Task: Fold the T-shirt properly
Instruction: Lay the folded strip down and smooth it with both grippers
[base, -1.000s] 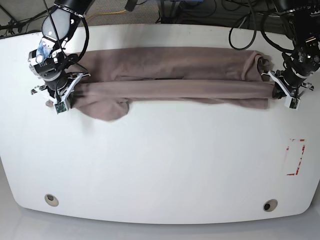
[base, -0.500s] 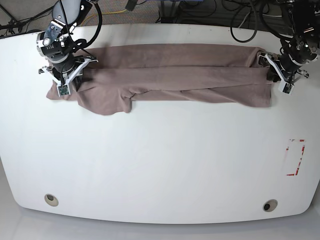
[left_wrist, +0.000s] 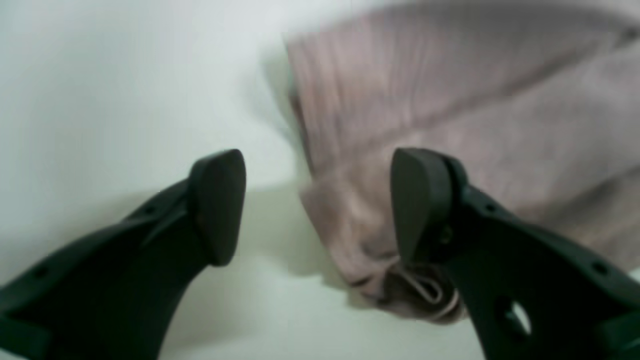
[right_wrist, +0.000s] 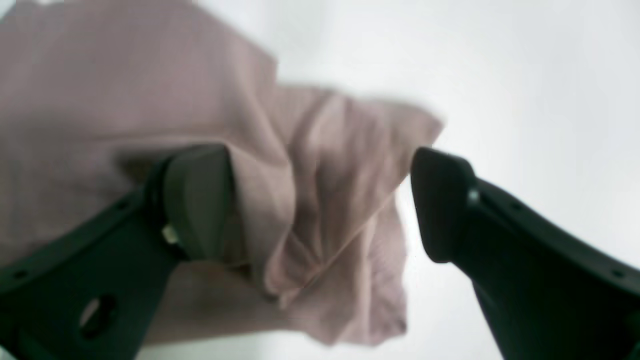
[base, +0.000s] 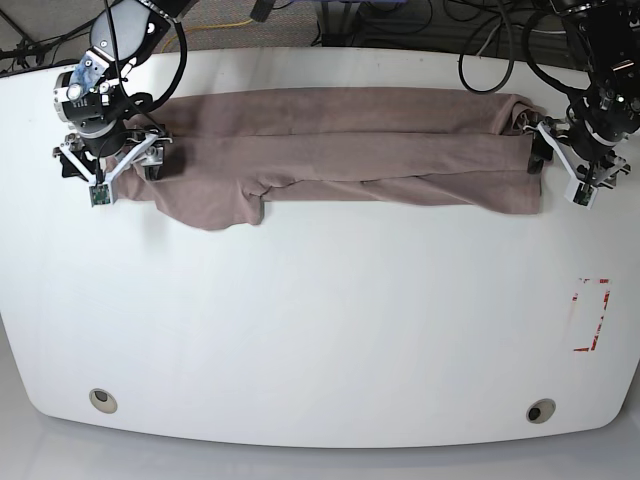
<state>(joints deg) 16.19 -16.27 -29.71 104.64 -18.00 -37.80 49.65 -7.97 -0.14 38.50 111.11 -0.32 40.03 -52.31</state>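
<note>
We saw the white worktop (base: 320, 330) filling most of the base view, its lower two thirds bare apart from a red-marked rectangle (base: 590, 315) near the right edge and two small round fittings (base: 101, 399) close to the bottom corners.

The T-shirt (base: 340, 150) lay across the upper part of that frame as a long horizontal band of mauve-brown cloth, folded lengthwise into overlapping layers, with a rounded flap hanging below the band at lower left and wrinkles running along its length. It stretched from near the upper left to near the upper right of the frame and rested flat on the worktop.

The right tool (base: 110, 170) sat at the upper left of the base view, at the left end of the cloth. In the right wrist view, the right tool (right_wrist: 320, 205) had its jaws spread wide; a bunched corner of the T-shirt (right_wrist: 320, 200) lay between them, one dark pad (right_wrist: 197, 200) over the cloth and the other over bare white surface. The jaws were released, not pinching the fabric.

The left tool (base: 568, 165) sat at the upper right of the base view, at the cloth's right end. In the left wrist view, the left tool (left_wrist: 317, 205) was likewise parted and released, with the T-shirt's (left_wrist: 450, 125) gathered end and a hem loop lying beside the right-hand pad (left_wrist: 417, 200). Both wrist views were blurred.
</note>
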